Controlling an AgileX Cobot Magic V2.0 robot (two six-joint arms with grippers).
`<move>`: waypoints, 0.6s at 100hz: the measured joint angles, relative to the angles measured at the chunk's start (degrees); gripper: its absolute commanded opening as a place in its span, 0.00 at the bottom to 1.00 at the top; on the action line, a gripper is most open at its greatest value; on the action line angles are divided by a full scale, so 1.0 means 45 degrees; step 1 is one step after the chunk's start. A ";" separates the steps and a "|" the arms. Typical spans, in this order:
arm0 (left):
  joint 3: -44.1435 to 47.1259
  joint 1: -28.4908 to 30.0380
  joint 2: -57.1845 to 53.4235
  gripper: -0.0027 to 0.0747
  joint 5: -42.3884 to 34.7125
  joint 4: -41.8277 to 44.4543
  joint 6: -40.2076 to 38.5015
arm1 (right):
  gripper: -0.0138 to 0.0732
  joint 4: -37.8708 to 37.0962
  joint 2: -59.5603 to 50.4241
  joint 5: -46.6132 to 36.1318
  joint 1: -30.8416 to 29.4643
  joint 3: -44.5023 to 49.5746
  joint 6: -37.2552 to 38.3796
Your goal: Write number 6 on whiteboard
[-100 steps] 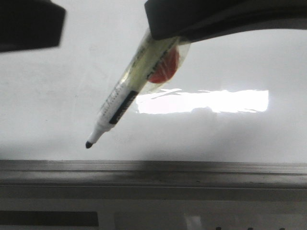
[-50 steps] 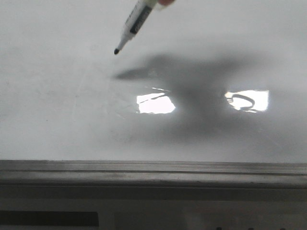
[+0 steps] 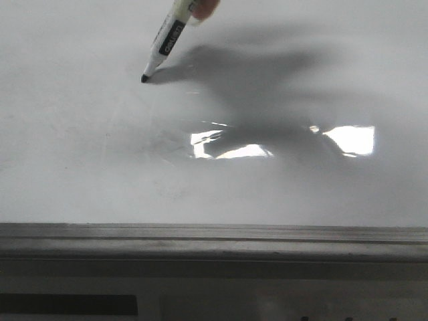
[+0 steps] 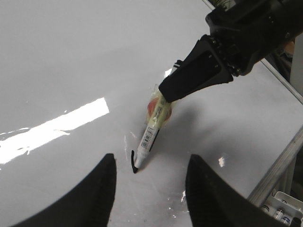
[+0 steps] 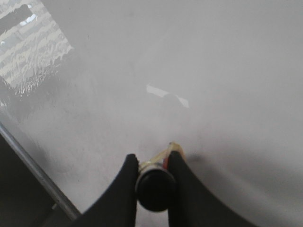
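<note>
The whiteboard [image 3: 80, 154] is a glossy white board with a grey frame edge along its near side. My right gripper [image 5: 152, 163] is shut on the white marker pen [image 3: 162, 48], whose black tip touches the board in the front view. In the left wrist view the marker [image 4: 148, 141] slants down from the right gripper [image 4: 165, 98], and a short black stroke [image 4: 131, 158] lies beside its tip: the start of the number 6. My left gripper [image 4: 147, 165] is open and empty, held well back from the pen tip.
The grey metal frame edge [image 3: 214, 241] runs along the board's near side. In the left wrist view a rail [image 4: 277, 168] borders the board, with a tray of markers [image 4: 279, 208] beyond it. A bright light reflection [image 3: 351, 139] lies on the board.
The marker swung up and away from the camera, then came down and left until its tip touched the board. The right arm's dark body has left the front view.
</note>
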 measured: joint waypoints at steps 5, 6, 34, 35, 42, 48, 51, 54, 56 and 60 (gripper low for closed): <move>0.0000 0.0000 0.0000 0.44 0.0000 0.0000 0.0000 | 0.09 0.0026 0.0019 0.0220 0.0179 0.0042 0.0000; 0.0000 0.0000 0.0000 0.44 0.0000 0.0000 0.0000 | 0.09 0.0026 0.0019 0.0270 0.0211 0.0068 0.0000; 0.0000 0.0000 0.0000 0.44 0.0050 0.0000 0.0000 | 0.09 -0.0448 -0.0460 0.2403 0.0641 0.0488 0.0000; 0.0000 0.0000 0.0000 0.44 0.0140 0.0000 0.0000 | 0.09 -0.0500 -0.0505 0.2403 0.0612 0.0488 0.0000; 0.0000 0.0000 0.0000 0.44 0.0140 0.0000 0.0000 | 0.09 -0.0647 -0.0641 0.2018 0.0500 0.0488 0.0000; 0.0000 0.0000 0.0000 0.44 0.0209 0.0000 0.0000 | 0.09 -0.0795 -0.0619 0.1724 0.0408 0.0304 0.0000; 0.0000 0.0000 0.0000 0.44 0.0211 0.0000 0.0000 | 0.09 -0.0820 -0.0541 0.1619 0.0408 0.0190 0.0000; 0.0000 0.0000 0.0000 0.44 0.0238 0.0000 0.0000 | 0.09 -0.0842 -0.0403 0.1595 0.0408 0.0031 0.0000; 0.0000 0.0000 0.0000 0.44 0.0238 0.0000 0.0000 | 0.09 -0.0842 -0.0294 0.1595 0.0408 -0.0040 0.0000; 0.0000 0.0000 0.0000 0.44 0.0238 0.0000 0.0000 | 0.09 -0.0842 -0.0044 0.1595 0.0467 -0.0244 0.0000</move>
